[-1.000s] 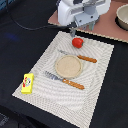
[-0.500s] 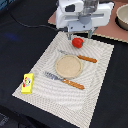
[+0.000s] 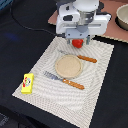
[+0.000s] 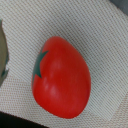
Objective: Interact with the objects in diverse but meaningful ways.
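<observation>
The pincer (image 3: 79,40) hangs low over the red tomato (image 3: 77,43) on the woven placemat (image 3: 100,75); it is open, not gripping. In the wrist view the tomato (image 4: 61,77) fills the frame.

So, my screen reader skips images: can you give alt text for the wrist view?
A red tomato with a green stem patch fills most of the picture, lying on a pale woven placemat. A gripper finger shows at one edge.

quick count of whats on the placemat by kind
tomato: 1
round tan plate: 1
wooden-handled cutlery, fork and knife: 2
yellow box: 1
total: 5
</observation>
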